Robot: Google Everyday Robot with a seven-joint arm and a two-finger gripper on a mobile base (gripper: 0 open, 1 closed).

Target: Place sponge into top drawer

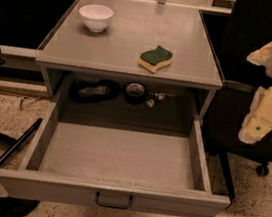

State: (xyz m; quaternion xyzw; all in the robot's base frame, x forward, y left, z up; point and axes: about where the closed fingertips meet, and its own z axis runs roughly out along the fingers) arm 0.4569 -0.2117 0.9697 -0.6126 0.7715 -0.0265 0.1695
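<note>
The sponge [155, 59], yellow foam with a dark green top, lies flat on the grey tabletop [137, 30], right of centre near the front edge. The top drawer [119, 153] below is pulled fully out and the front of its inside is bare; a small dark pull handle [113, 200] sits at the centre of its front panel. My gripper [265, 106], white and pale yellow, hangs in the air at the far right. It is off the table's right side, well above the drawer's side wall and holding nothing.
A white bowl [95, 17] stands at the back left of the tabletop. Dark items and a tape roll [135, 91] lie in the back of the drawer. A black chair [252, 142] stands to the right behind my gripper, and a dark bar [11, 148] lies on the floor at left.
</note>
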